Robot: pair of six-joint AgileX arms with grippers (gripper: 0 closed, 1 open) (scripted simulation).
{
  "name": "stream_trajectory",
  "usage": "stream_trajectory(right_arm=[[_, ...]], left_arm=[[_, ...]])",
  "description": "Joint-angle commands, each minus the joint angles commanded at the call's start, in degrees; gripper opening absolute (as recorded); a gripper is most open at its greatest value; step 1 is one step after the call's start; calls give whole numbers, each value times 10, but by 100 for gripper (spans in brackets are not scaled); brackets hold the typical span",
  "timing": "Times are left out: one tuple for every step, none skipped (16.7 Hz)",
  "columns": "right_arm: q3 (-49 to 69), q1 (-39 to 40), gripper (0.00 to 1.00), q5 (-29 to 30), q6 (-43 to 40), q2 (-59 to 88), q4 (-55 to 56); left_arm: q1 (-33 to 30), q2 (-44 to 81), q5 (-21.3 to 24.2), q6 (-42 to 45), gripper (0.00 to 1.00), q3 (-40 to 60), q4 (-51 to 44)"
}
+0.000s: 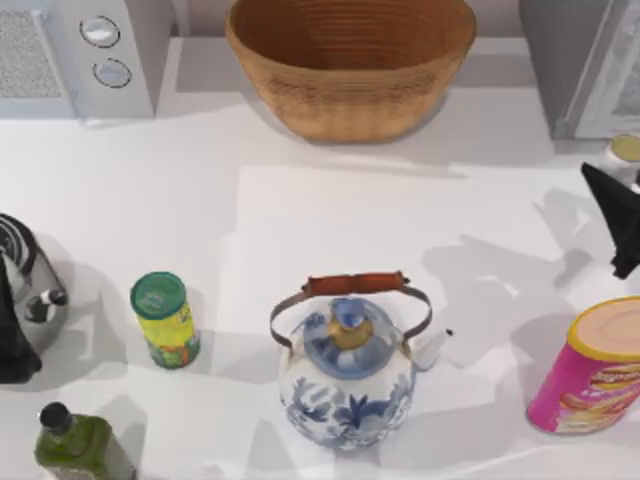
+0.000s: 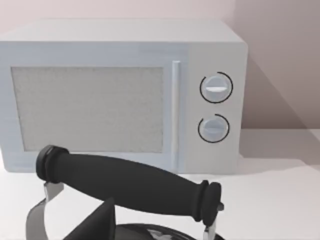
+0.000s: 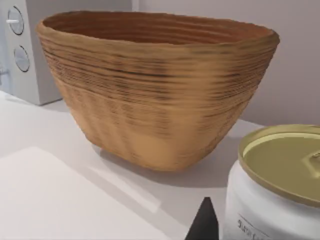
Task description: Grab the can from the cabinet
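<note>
The can [image 1: 626,150] is a small cylinder with a dull gold top. It stands at the table's far right edge, just in front of the grey cabinet [image 1: 585,70]. My right gripper [image 1: 612,200] is a black shape right next to the can on its near side. The right wrist view has the can [image 3: 280,185] close up, with its gold lid and pale side. Whether the gripper touches it cannot be told. My left gripper [image 1: 15,330] is parked at the far left edge beside a dark kettle [image 1: 30,285].
A woven basket [image 1: 350,65] stands at the back centre and a microwave [image 1: 70,55] at the back left. A blue-and-white teapot [image 1: 348,375], a green-lidded can [image 1: 165,320], a green bottle [image 1: 75,445] and a pink canister [image 1: 590,370] line the front.
</note>
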Motion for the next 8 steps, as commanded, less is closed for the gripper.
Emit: stream_trajectory(right_arm=[[9, -3, 0, -15, 0, 38, 28], [16, -6, 0, -28, 1, 70, 52], [22, -10, 0, -39, 1, 96, 72], [25, -13, 0, -47, 1, 115, 88], [28, -15, 0, -52, 1, 128, 98], [29, -17, 0, -56, 1, 136, 104], [29, -17, 0, -56, 1, 137, 105], [29, -17, 0, -56, 1, 137, 105]], left_arm=[[0, 0, 0, 0, 100, 0, 0], [0, 0, 0, 0, 100, 0, 0], [0, 0, 0, 0, 100, 0, 0], [0, 0, 0, 0, 100, 0, 0], [0, 0, 0, 0, 100, 0, 0], [0, 0, 0, 0, 100, 0, 0], [0, 0, 0, 0, 100, 0, 0], [0, 0, 0, 0, 100, 0, 0]])
